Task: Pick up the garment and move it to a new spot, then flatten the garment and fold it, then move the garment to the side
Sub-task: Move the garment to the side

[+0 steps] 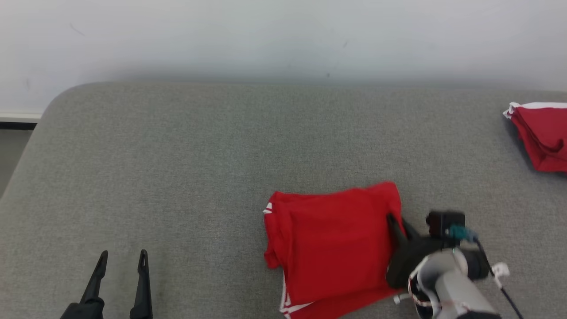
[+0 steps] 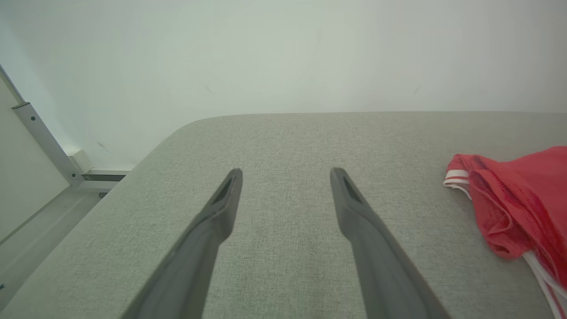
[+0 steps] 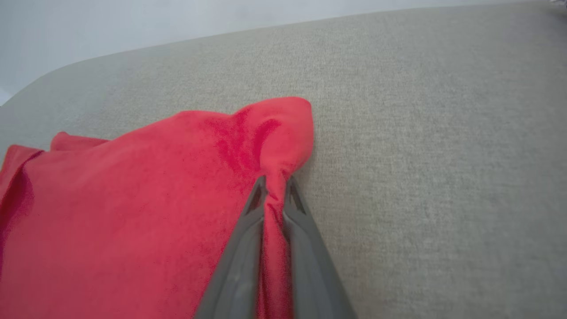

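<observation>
The right gripper (image 3: 275, 184) is clamping onto the red garment (image 3: 133, 199). Its two dark fingers are pressed nearly together, and a thin ridge of red cloth is bunching up between them. The pinch is sitting right at the garment's edge, beside the bare grey. Just beyond the fingertips a corner of the cloth is puckering into a rounded hump.

From the head view, the garment is lying folded in a rough rectangle on the grey padded surface (image 1: 177, 155), low and right of centre. The right arm is reaching in from the lower right and biting the garment's right-hand edge.

The left gripper (image 1: 123, 254) is standing wide open at the lower left. Its fingers are spread apart over bare grey fabric, gripping nothing and well apart from the garment. Through the left wrist camera, the garment's near edge is showing off to the right of the spread fingers.

As for markings, white stripes are running along a cuff on the garment's left side and along its lower hem. A second red garment (image 1: 542, 137) with white trim is lying at the far right edge of the surface, well apart from the first.
</observation>
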`<state>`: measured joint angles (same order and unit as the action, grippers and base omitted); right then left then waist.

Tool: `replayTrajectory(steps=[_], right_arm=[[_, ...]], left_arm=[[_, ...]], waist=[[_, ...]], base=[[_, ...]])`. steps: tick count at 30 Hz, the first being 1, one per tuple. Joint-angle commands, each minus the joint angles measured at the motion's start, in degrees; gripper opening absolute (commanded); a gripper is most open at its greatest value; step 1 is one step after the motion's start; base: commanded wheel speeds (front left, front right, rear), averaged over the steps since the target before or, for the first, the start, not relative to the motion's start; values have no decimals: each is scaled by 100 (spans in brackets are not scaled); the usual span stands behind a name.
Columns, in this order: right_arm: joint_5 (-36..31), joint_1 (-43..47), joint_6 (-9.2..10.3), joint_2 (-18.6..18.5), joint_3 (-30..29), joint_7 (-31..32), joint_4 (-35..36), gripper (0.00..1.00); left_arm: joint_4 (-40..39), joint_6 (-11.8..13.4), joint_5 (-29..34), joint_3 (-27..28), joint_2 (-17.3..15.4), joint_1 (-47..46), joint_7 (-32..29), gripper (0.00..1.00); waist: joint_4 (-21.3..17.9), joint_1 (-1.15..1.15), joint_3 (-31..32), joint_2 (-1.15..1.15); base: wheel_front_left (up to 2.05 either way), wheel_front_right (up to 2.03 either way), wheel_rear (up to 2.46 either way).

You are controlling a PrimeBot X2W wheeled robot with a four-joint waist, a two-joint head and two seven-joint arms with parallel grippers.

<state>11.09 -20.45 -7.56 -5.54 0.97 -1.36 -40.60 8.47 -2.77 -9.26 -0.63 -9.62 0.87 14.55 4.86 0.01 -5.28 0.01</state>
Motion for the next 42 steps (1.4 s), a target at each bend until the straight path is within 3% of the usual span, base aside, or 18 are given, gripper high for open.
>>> replayTrajectory(steps=[1, 10, 15, 19, 30, 38, 42], right_arm=[[85, -310, 15, -69, 61, -22, 54, 0], [197, -1510, 15, -608, 351, 37, 67, 0], [297, -2148, 15, -1147, 402, 76, 144, 0], [450, -2709, 15, -1800, 491, 168, 302, 0], [682, -3665, 15, -3326, 656, 651, 564, 0], [541, -4227, 15, -4052, 996, 711, 301, 0], [328, -4604, 15, -4229, 1203, 520, 16, 0]], left_arm=[[-1, -2, -13, -5, -9, -93, 39, 100], [-56, -58, 25, -112, -28, -350, 55, 100], [-146, -104, 52, -174, -96, -595, 60, 100], [-334, -161, 106, -251, -224, -864, 13, 100], [-975, -219, 173, -163, -761, -1142, -305, 100], [-1682, -207, 210, -97, -1031, -1137, -601, 100], [-1953, -212, 219, -106, -1113, -1175, -719, 100]], waist=[[-94, -1, -141, -1], [-323, -1, -691, -1], [-542, -1, -1148, -1], [-810, -1, -1665, -1], [-1489, -1, -2604, -1], [-1723, -1, -3066, -1], [-1723, -1, -3228, -1]], base=[[0, 0, 0], [0, 0, 0], [0, 0, 0], [0, 0, 0], [0, 0, 0], [0, 0, 0], [0, 0, 0]])
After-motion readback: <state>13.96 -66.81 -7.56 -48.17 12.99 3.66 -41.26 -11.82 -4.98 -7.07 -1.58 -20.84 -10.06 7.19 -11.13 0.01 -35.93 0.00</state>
